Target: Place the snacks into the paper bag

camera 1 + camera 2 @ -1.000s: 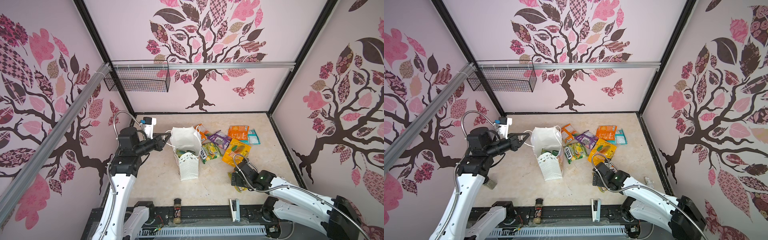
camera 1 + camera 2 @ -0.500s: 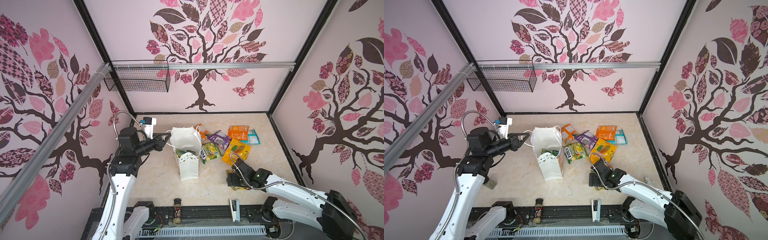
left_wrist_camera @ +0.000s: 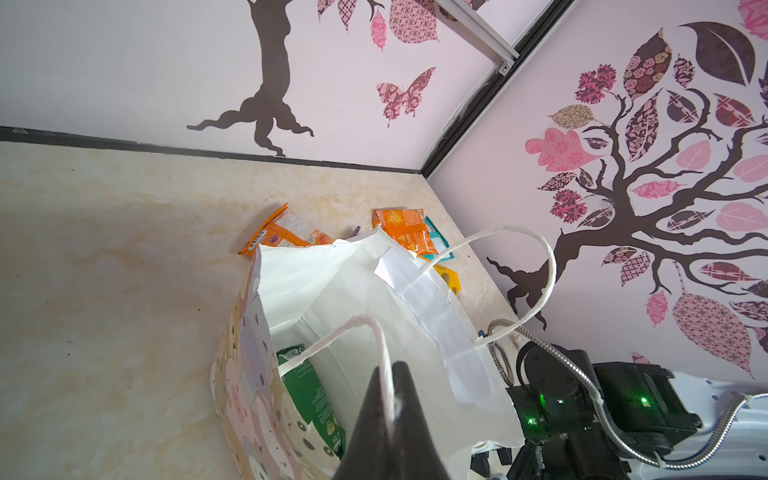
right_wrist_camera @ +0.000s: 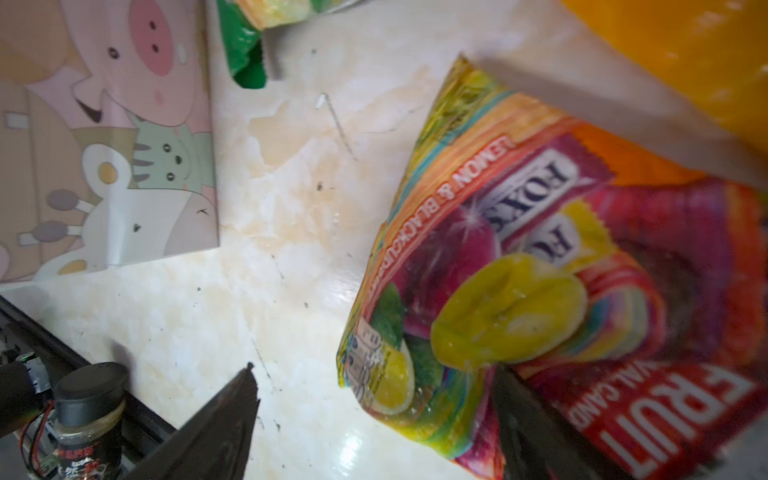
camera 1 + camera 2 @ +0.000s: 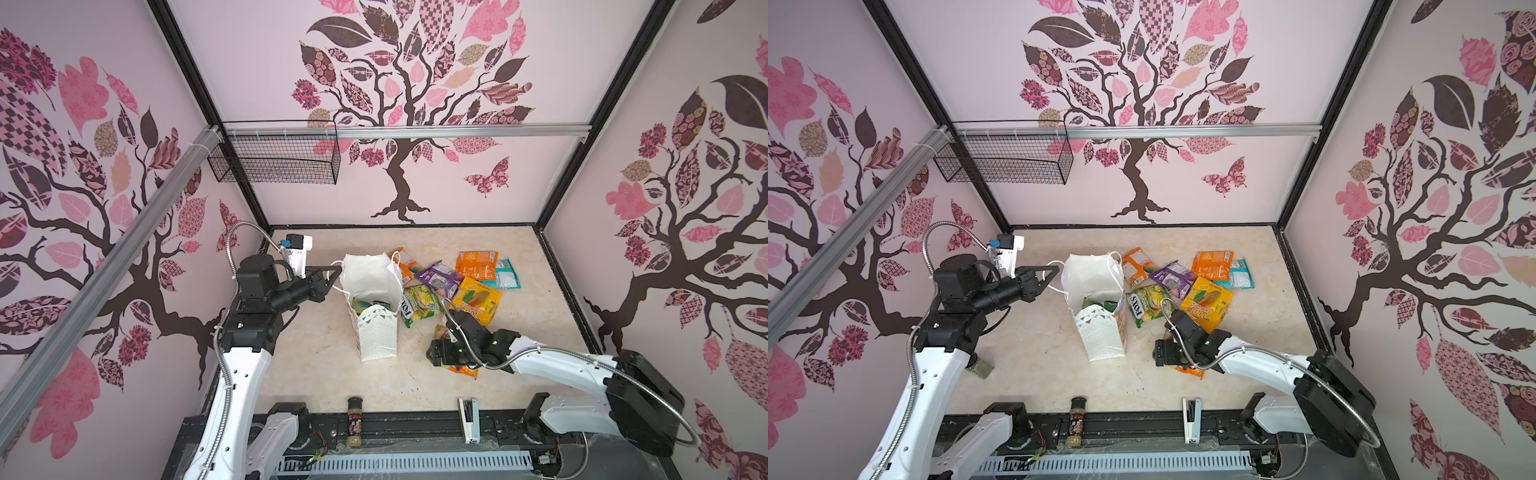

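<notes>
The white paper bag point(image 5: 376, 332) point(image 5: 1102, 338) stands upright mid-table with its mouth open. My left gripper point(image 5: 332, 274) point(image 3: 390, 370) is shut on one cord handle point(image 3: 384, 349) of it. A green packet point(image 3: 309, 386) lies inside the bag. Loose snacks lie to the right of the bag: a green FOX'S packet point(image 5: 419, 305), a yellow one point(image 5: 478, 299), a purple one point(image 5: 438, 278), an orange one point(image 5: 476, 264) and a teal one point(image 5: 505, 276). My right gripper point(image 5: 434, 353) point(image 4: 374, 374) stands open low over a multicoloured FOX'S fruit candy packet point(image 4: 540, 249) point(image 5: 1192, 370). One finger is over the packet, the other over bare table.
A dark-capped spice jar point(image 5: 354, 419) point(image 4: 89, 411) and a white stapler point(image 5: 468, 419) lie at the table's front edge. A wire basket point(image 5: 274, 158) hangs on the back wall. Another orange packet point(image 5: 405, 259) lies behind the bag.
My right gripper has moved left, the multicoloured packet has shifted left with it, and its jaws have narrowed slightly. The left gripper and the bag have not moved.
</notes>
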